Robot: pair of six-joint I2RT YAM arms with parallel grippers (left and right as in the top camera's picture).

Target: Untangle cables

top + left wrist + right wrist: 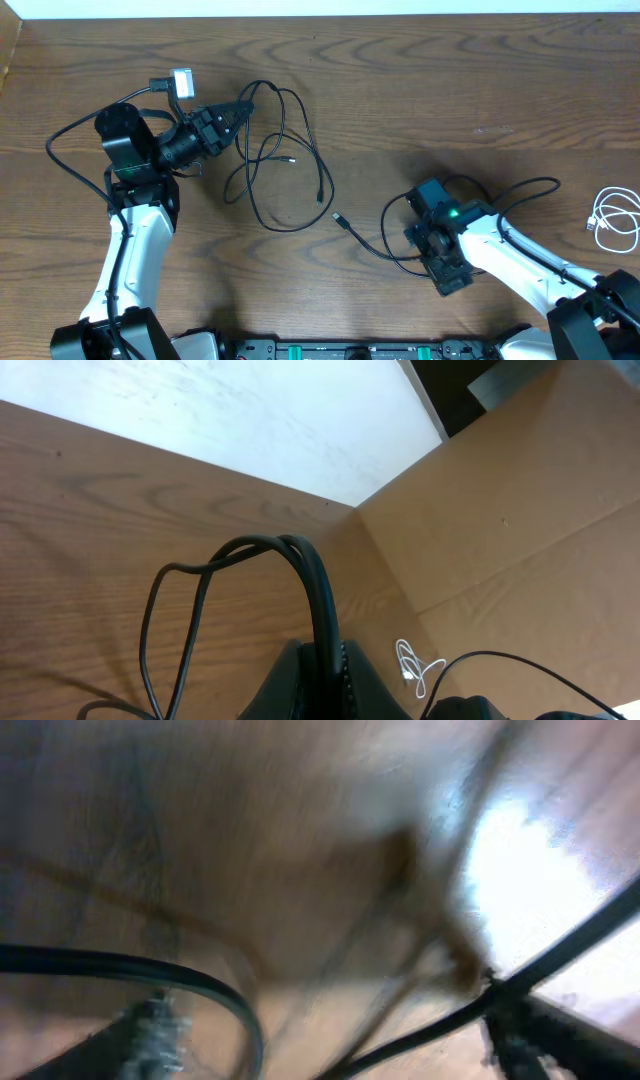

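A long black cable point(285, 160) lies in loose loops at the middle left of the table. My left gripper point(243, 104) is shut on the top of those loops and holds them up; in the left wrist view the strands point(300, 555) run straight into the closed jaws point(325, 675). A second black cable point(362, 240) runs from its plug at the table's middle to my right gripper point(428, 200), which points down over it. In the blurred right wrist view the fingers point(330, 1040) stand apart with black strands point(200, 982) crossing between them. A coiled white cable point(614, 222) lies at the far right.
The white cable also shows in the left wrist view point(414, 666), beyond the jaws. A cardboard wall point(520, 510) stands at the table's right side. The thick black robot cable point(75, 160) arcs out left of the left arm.
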